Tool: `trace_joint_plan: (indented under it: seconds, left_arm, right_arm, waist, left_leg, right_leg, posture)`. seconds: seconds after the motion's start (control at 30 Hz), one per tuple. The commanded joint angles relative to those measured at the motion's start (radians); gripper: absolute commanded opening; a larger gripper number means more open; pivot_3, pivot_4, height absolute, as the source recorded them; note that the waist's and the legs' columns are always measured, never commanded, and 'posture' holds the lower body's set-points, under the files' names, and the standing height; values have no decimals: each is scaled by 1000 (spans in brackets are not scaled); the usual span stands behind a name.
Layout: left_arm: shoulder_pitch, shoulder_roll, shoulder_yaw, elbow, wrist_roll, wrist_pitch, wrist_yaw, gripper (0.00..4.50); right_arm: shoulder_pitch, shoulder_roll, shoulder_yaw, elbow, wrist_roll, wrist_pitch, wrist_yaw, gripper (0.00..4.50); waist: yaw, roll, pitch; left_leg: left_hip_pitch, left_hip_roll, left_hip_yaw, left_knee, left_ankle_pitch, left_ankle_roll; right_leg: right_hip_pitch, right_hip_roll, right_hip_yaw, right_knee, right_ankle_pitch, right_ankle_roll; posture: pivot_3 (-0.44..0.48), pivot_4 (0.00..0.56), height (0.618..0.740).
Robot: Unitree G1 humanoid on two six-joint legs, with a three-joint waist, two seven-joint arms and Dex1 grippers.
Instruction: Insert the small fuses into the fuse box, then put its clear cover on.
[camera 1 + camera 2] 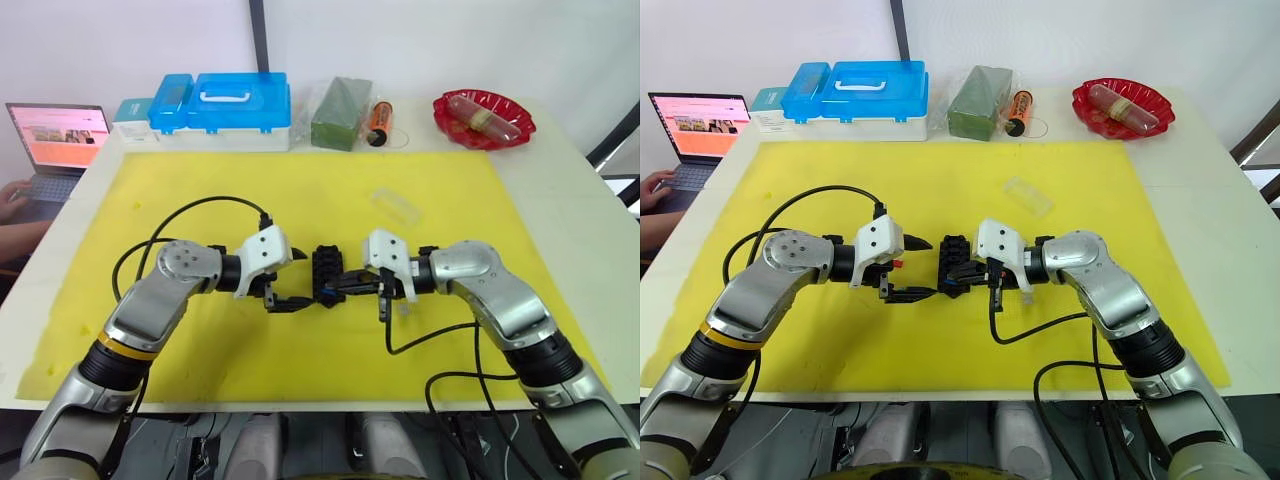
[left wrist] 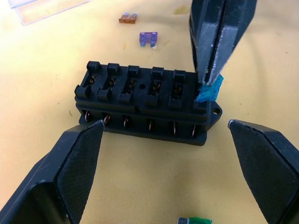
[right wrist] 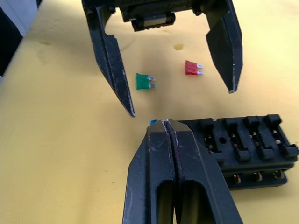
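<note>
The black fuse box (image 1: 327,272) lies on the yellow mat (image 1: 200,180) between my two grippers. My right gripper (image 3: 164,123) is shut on a blue fuse (image 2: 210,89), holding it at the end slot of the box. The other slots look empty. My left gripper (image 1: 298,282) stands open on the opposite side, its fingers (image 2: 70,172) just short of the box without touching it. Loose fuses lie on the mat: green (image 3: 144,81) and red (image 3: 192,68) on the left gripper's side, purple (image 2: 148,38) and orange (image 2: 127,18) beyond the box. The clear cover (image 1: 396,207) rests further back.
Along the table's back edge stand blue-lidded storage boxes (image 1: 225,105), a bagged green block (image 1: 342,112), an orange cylinder (image 1: 379,120) and a red dish (image 1: 483,118). A laptop (image 1: 55,140) with a person's hand (image 1: 12,200) sits off the table's left side.
</note>
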Motion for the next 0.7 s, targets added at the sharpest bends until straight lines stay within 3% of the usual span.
trace_joint_plan:
  seconds: [0.03,0.23,0.37,0.7]
  left_arm:
    - [-11,2,7,-14,4,-11,5,4500]
    - [-10,1,7,-13,4,-10,7,4500]
    - [-12,1,6,-10,3,-11,8,4500]
    - [-12,0,4,-9,3,-15,6,4500]
  right_arm:
    - [-18,13,-50,-53,61,32,0,21]
    - [5,-5,-62,-97,77,48,-7,21]
    - [28,-22,-48,-115,52,21,-14,942]
    - [66,-35,-4,-97,-40,-80,-29,942]
  waist:
    - [0,0,0]
    - [1,0,0]
    - [1,0,0]
    - [0,0,0]
  left_leg:
    - [0,0,0,0,0,0]
    - [0,0,0,0,0,0]
    - [0,0,0,0,0,0]
    - [0,0,0,-1,0,0]
  right_leg:
    - [0,0,0,0,0,0]
    - [0,0,0,0,0,0]
    - [0,0,0,-1,0,0]
    - [0,0,0,-1,0,0]
  posture:
    - [0,150,740]
    - [0,150,740]
    - [0,150,740]
    - [0,150,740]
